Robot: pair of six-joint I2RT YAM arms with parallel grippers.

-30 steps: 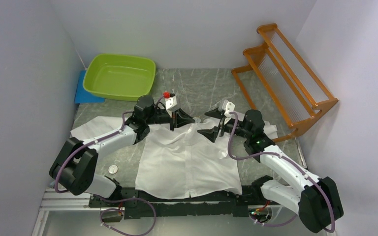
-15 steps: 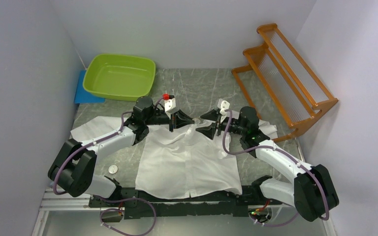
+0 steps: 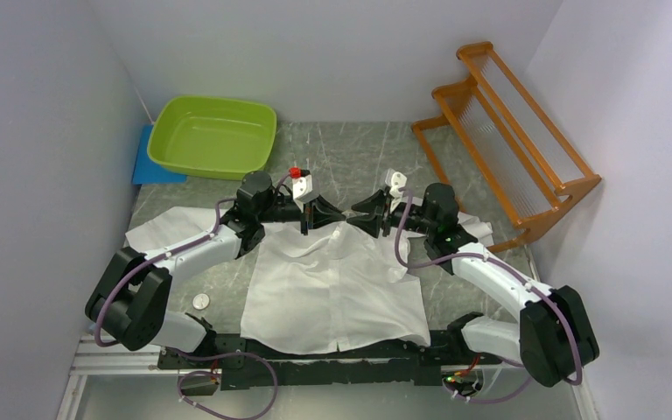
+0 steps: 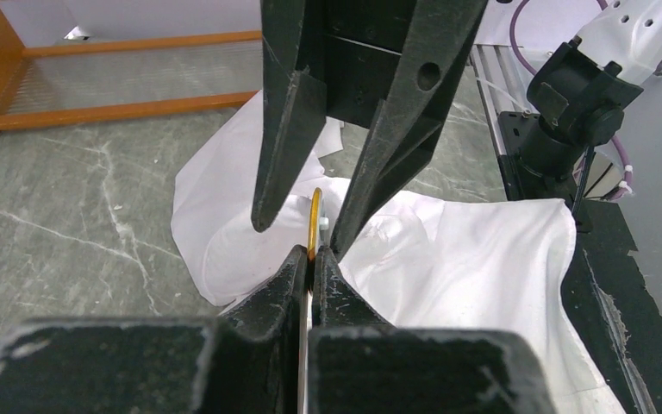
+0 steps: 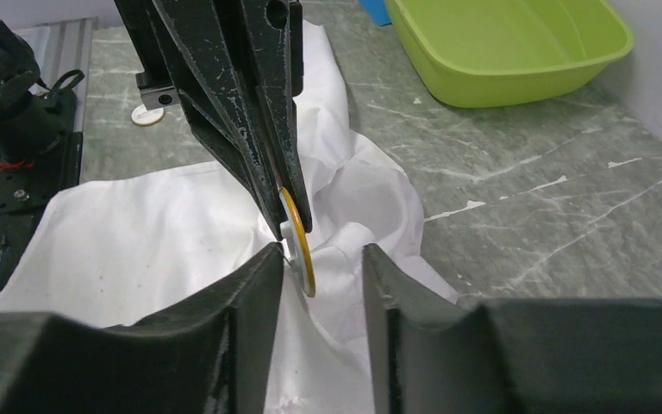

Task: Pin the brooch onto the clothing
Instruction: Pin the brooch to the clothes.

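The left gripper [image 4: 310, 259] is clenched on the brooch [image 5: 297, 246], a thin gold-rimmed disc held on edge over the collar of the shirt [image 3: 332, 289]. The right gripper [image 5: 319, 259] stands released, one finger at each side of it. I think it should close squarely, without catching the bunched cloth. The green basin [image 3: 214, 136] and wooden rack [image 3: 512, 131] are well apart

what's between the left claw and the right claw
The brooch, a gold-rimmed disc: the left claw pinches it, inside the open right claw, over the shirt. The right wrist view shows this best.
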